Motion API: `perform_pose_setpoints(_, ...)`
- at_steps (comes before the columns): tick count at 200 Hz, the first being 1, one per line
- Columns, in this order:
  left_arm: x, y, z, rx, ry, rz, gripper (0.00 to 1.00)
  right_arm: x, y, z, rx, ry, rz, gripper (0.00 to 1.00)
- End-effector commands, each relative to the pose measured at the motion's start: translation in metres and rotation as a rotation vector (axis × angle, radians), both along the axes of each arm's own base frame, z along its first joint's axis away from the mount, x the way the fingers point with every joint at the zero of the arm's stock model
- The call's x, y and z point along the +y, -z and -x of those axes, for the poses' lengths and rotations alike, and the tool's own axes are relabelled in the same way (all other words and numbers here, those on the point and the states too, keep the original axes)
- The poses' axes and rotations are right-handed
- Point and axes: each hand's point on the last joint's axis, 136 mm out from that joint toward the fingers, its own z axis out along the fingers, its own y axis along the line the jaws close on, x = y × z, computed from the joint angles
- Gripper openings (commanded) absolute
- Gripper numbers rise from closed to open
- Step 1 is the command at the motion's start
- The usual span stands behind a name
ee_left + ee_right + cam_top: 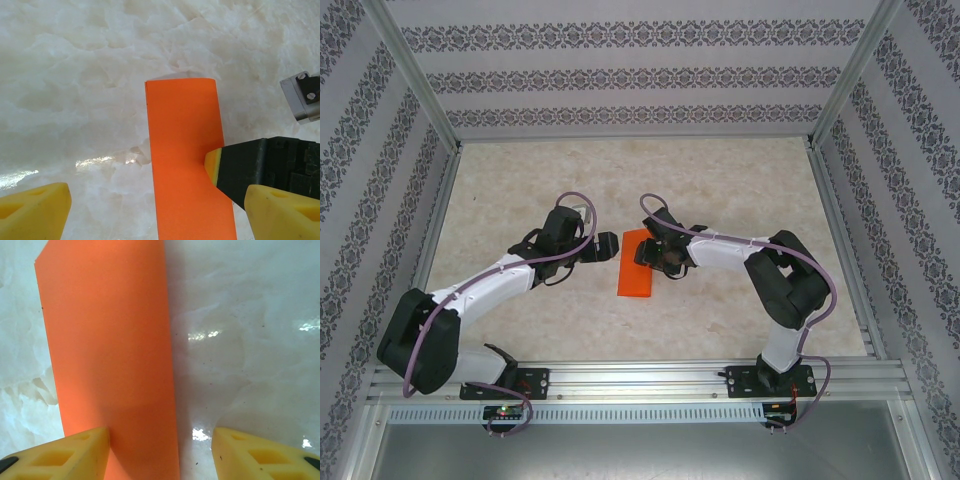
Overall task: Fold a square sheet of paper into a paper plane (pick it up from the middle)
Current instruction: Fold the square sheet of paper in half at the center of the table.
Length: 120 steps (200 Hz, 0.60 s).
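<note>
Patterned walls [640, 40], marble tabletop [720, 180], aluminium frame [640, 378]

The paper [636, 268] lies flat mid-tabletop [520, 180]. The left tool [610, 247] is just left of it, and the right tool [650, 256] straddles its right edge (one finger over the paper, one beyond it).

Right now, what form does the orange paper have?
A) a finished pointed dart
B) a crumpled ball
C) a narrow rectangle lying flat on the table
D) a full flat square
C: the orange paper shows as a long narrow strip with straight parallel sides, lying flat on the table between the two arms, with no point or wings.
</note>
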Motion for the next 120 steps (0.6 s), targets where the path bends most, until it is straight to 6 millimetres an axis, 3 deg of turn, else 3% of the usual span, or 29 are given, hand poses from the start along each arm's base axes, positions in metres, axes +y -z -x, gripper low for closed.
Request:
perform_pose_setpoints(1,-0.011,-0.010,-0.004,-0.017,0.022,0.025,0.91,-0.002,0.007,0.001,0.007,-0.015,0.035,0.57)
perform_pose_setpoints(120,-0.012,-0.009,-0.003,-0.009,0.031,0.025,0.91,0.000,0.022,0.002,0.046,0.014,0.042,0.57)
